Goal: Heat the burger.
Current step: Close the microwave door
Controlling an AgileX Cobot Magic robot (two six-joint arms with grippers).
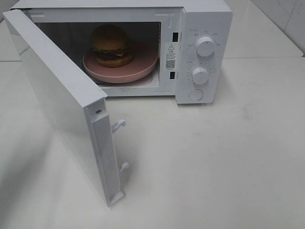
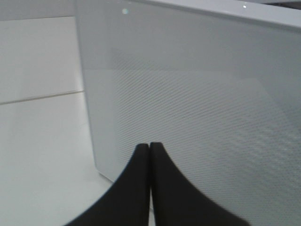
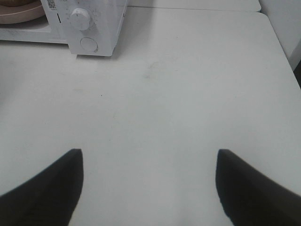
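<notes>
End effectors: two; burger: one

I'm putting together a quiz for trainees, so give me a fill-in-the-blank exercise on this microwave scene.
1. The burger sits on a pink ____ inside the microwave.
2. The microwave's door stands ____.
3. The left end effector, facing the door, is ____.
4. The right end effector, above the table, is ____.
Missing words: plate; open; shut; open.
</notes>
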